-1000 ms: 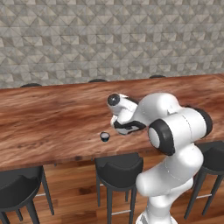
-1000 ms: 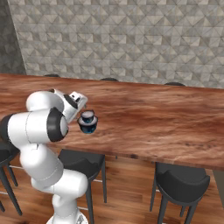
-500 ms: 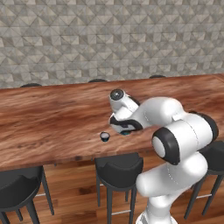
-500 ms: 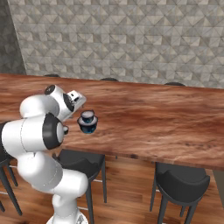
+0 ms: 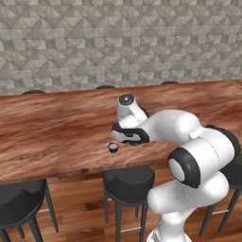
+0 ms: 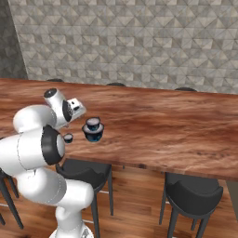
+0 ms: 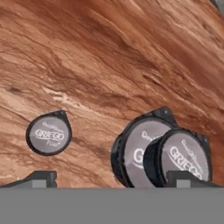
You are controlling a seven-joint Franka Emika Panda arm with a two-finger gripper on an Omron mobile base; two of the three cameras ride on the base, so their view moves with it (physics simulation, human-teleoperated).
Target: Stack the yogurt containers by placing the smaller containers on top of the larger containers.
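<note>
In the hand view the medium yogurt cup (image 7: 181, 155) sits on the lid of the big cup (image 7: 133, 153), off-centre toward the right. The tiny cup (image 7: 48, 135) stands alone on the wood to their left. My gripper (image 7: 111, 178) hovers above them, open, its two tips far apart with nothing held. From the right base view the medium cup (image 6: 93, 123) tops the big cup (image 6: 93, 133), and the tiny cup (image 6: 68, 137) stands left of them near the front edge. In the left base view my gripper (image 5: 126, 135) covers most of the stack; the tiny cup (image 5: 112, 147) is just left of it.
The long wooden counter (image 6: 167, 125) runs across in front of a stone-tiled wall. Black bar stools (image 5: 128, 177) stand below its front edge, another stool (image 6: 190, 190) farther right. The cups stand close to the counter's front edge.
My arm's elbow has swung down and outward while the hand stayed almost in place above the cups. The three cups have not moved.
</note>
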